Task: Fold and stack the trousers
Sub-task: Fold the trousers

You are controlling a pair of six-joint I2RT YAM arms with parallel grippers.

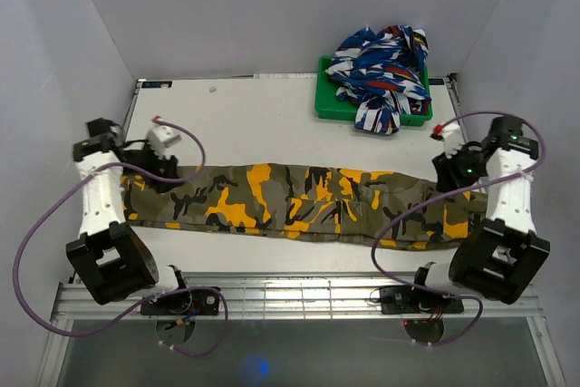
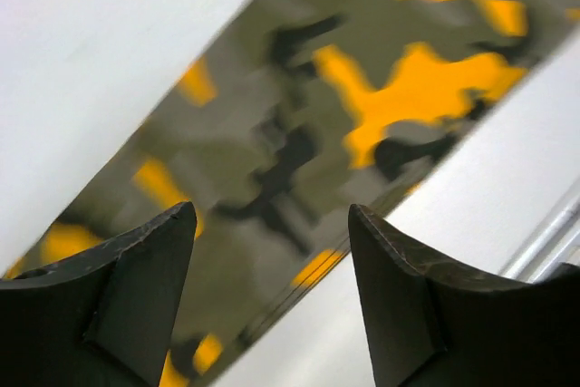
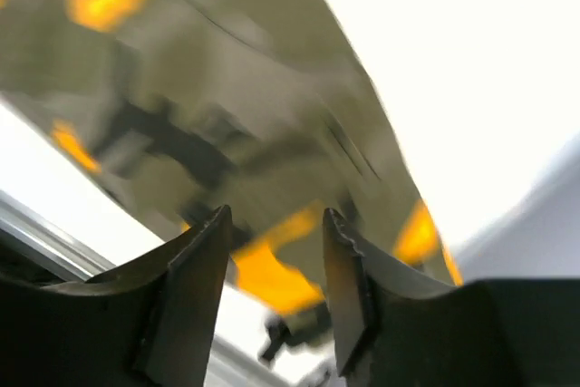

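The olive, black and orange-yellow camouflage cloth trousers (image 1: 299, 206) lie stretched in a long band across the white surface (image 1: 245, 115), running left to right near its front edge. The left claw (image 2: 272, 224) stands spread wide above their left end, pinching nothing. The right claw (image 3: 272, 224) hangs over the right end, spread more narrowly, with no cloth visibly gripped.

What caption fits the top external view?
Camouflage trousers lie stretched lengthwise across the white table; a green bin heaped with blue-patterned cloth sits at the back, right of centre.
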